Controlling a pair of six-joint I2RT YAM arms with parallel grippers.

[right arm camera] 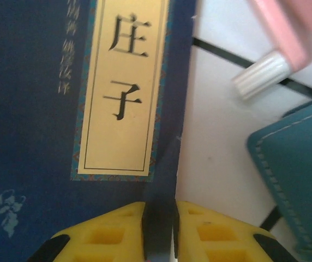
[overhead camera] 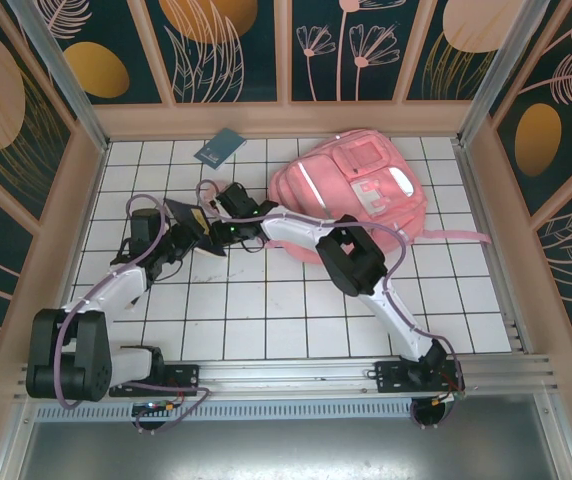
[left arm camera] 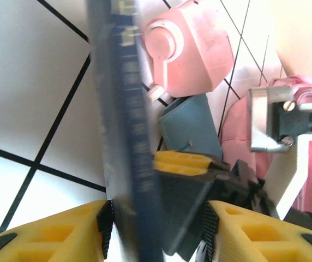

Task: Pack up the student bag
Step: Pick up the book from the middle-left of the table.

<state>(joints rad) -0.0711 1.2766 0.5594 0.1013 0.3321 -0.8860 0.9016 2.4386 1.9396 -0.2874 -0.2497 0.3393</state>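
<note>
Right tool [right arm camera: 159, 218] is clamped on a dark blue book [right arm camera: 41, 109] at the bottom of the right wrist view, its 2 yellow fingers [right arm camera: 101, 237] pinched with the book's whole thickness between them. Left tool [left arm camera: 157, 213] has its jaws on either side of that book, seen edge-on. The book lies against 1 pad, and whether the other presses it I cannot tell.

Under them is a white tiled counter [overhead camera: 296, 310] with black grid lines, edged at the bottom of the top view by a metal rail [overhead camera: 296, 372]. Wood-framed wall panels [overhead camera: 231, 45], dark teal with gold ovals and pale plant drawings, close it in at the left, top and right.

Left arm [overhead camera: 116, 287] rises from the lower left corner and leans up and right. Right arm [overhead camera: 291, 228] starts at the lower right, passes over the bag's lower left edge and stretches left, so both tools meet at the book, left of centre.

Counted: 2 arms, 2 tools, 1 book with a gold title label [right arm camera: 126, 87], and 1 student bag [overhead camera: 351, 195] lying flat, front pockets up, at the upper right of the counter. 1 flat teal thing [overhead camera: 219, 147] lies near the top wall, upper left of the bag. The left wrist view has 1 small pink case [left arm camera: 194, 52] just beside 1 teal stitched case [left arm camera: 191, 131]; whether that is the teal thing seen from above I cannot tell.
</note>
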